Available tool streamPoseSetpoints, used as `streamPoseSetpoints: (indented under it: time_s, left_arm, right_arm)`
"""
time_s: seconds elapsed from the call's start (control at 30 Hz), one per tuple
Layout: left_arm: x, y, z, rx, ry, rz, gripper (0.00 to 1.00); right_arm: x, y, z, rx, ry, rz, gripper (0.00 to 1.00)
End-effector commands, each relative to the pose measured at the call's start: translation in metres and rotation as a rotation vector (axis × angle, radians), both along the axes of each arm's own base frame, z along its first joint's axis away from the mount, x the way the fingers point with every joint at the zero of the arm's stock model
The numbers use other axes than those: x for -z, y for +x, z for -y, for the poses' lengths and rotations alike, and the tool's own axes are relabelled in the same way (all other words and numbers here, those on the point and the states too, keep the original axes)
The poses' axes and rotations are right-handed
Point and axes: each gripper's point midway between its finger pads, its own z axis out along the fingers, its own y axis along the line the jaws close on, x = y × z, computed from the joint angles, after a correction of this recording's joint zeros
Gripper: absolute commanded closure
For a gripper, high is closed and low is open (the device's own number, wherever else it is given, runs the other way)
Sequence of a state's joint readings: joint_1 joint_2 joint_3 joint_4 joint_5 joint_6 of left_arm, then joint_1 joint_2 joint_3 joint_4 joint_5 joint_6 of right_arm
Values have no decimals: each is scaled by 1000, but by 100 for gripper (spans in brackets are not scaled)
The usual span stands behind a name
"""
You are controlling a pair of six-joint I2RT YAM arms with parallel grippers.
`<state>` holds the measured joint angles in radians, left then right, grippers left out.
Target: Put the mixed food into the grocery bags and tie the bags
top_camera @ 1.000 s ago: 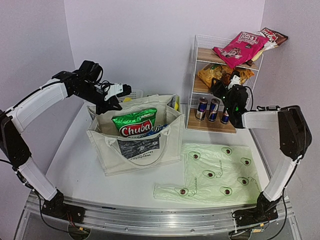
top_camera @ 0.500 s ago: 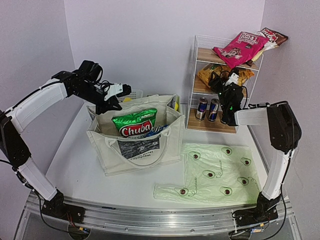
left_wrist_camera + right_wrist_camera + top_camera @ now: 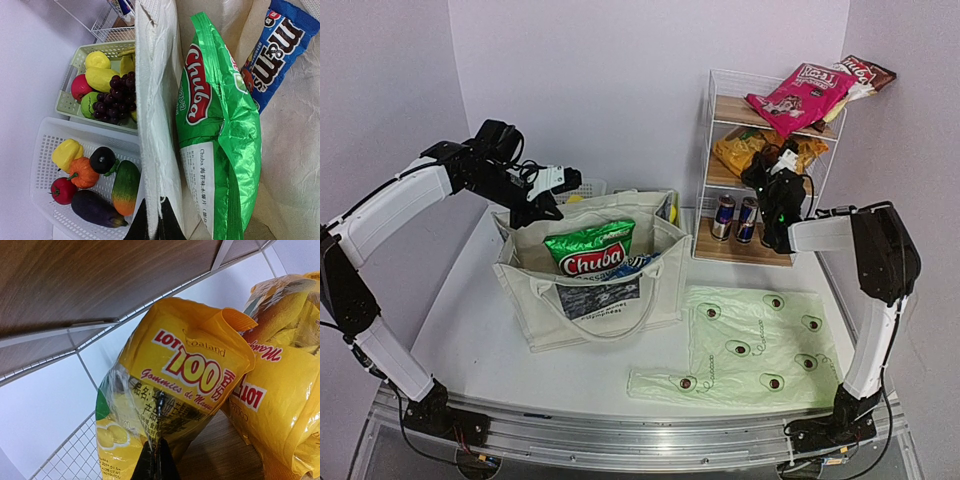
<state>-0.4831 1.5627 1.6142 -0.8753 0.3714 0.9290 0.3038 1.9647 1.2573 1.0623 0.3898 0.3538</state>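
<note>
Right gripper [image 3: 156,464] clamped on the edge of a yellow packet [image 3: 180,380] on the rack's [image 3: 730,107] middle shelf, while the left gripper [image 3: 155,226] pinches the tote's [image 3: 156,90] rim, holding it open on the table. A thin hold on slick film could slip. The packet could also snag the wire frame and drag its neighbour [image 3: 280,405] out.

Two arms [image 3: 400,195] are counted, one canvas tote [image 3: 650,290], one plastic bag [image 3: 750,350], one rack [image 3: 712,120], three drink cans [image 3: 723,212], two yellow packets [image 3: 185,375], one green packet [image 3: 220,125], one blue packet [image 3: 272,50], two baskets [image 3: 42,150].
</note>
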Motion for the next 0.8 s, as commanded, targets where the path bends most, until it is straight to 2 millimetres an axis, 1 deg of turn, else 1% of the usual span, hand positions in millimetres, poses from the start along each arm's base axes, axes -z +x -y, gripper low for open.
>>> streamPoseSetpoints:
  time_s: [0.0, 0.2, 0.3, 0.47, 0.57, 0.67, 0.77]
  left_arm:
    - [-24, -8, -5, 10, -25, 61, 100]
    - [-25, -9, -5, 11, -29, 66, 100]
    - [-25, -8, -4, 13, -32, 66, 100]
    - [-26, -7, -2, 17, -41, 65, 100]
    - [-27, -8, -2, 17, -42, 66, 100]
    - [-27, -8, -3, 16, -43, 69, 100]
    - [-27, -7, -2, 17, -45, 72, 100]
  right_arm:
    - [-30, -15, 0, -52, 34, 74, 100]
    - [-51, -42, -9, -122, 49, 34, 100]
    - [-49, -53, -17, -143, 61, -5, 100]
    - [-46, -69, -21, -166, 111, -56, 100]
    - [-44, -82, -27, -177, 91, -99, 100]
    - [-45, -96, -27, -188, 117, -112, 100]
    - [-46, -105, -27, -216, 175, -118, 100]
